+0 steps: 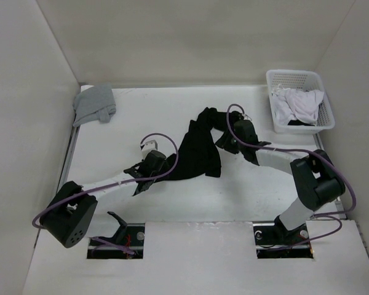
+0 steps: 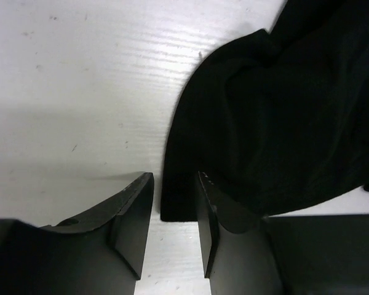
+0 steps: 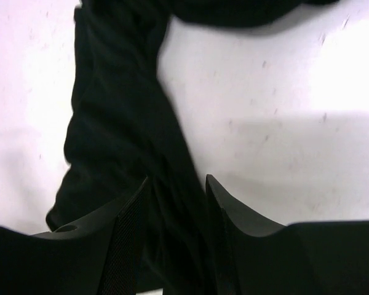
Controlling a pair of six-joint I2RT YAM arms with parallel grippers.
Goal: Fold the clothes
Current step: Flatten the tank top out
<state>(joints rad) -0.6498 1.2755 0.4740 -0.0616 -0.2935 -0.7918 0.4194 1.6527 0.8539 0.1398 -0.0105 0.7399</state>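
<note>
Black tank top: lies near the middle of the tabletop, a little toward the right. It is rumpled into a long dark mass with one narrow end reaching toward the back, neither flat nor folded.
Left gripper: low over the tabletop at the tank top's near-left corner. The jaws stand apart with the hem corner between the fingers. A strip of bare table shows between the cloth and one finger, so it is released, with nothing pinched.
Right gripper: at the right edge of the tank top's middle. The jaws stand apart and black cloth fills the gap between them. I cannot tell whether it presses the cloth or only straddles it.
Grey garment: back-left corner of the tabletop, a loose heap against the wall. I cannot tell whether it counts as folded.
White garment: crumpled inside the white basket at the back-right corner, with something dark under it.
Done so far: no clean fold is visible on the tank top.
Left to do: spread the tank top flat, fold it and set it aside. The white garment waits in the basket.
Stage, by judgement: early. The left gripper sits at one end of the tank top and the right by the middle's right edge, which suits seizing it to stretch it flat.
Risk: the left fingers may close on only the thin hem corner and slip off.
</note>
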